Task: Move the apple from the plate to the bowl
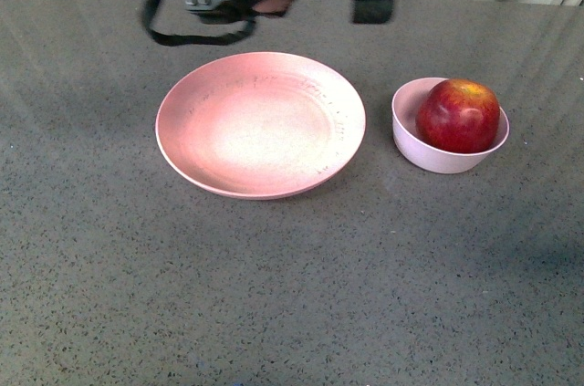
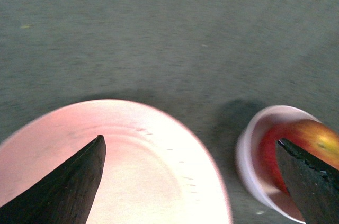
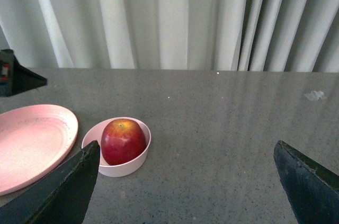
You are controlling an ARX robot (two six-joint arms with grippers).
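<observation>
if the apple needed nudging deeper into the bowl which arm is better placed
Left, probably. Its open claw hangs close above the plate with the apple in the bowl right beside one finger. The right claw sits farther back.

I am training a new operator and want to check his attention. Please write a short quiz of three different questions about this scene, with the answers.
1. True or false: the apple lies on the plate.
2. Which is wider: (a) the plate, (b) the bowl?
3. Fill in: the left tool is open and holds ____.

Key:
1. False; the apple sits in the bowl, and the plate holds nothing.
2. (a)
3. Nothing; its fingers stand wide apart above the plate and bowl.
</observation>
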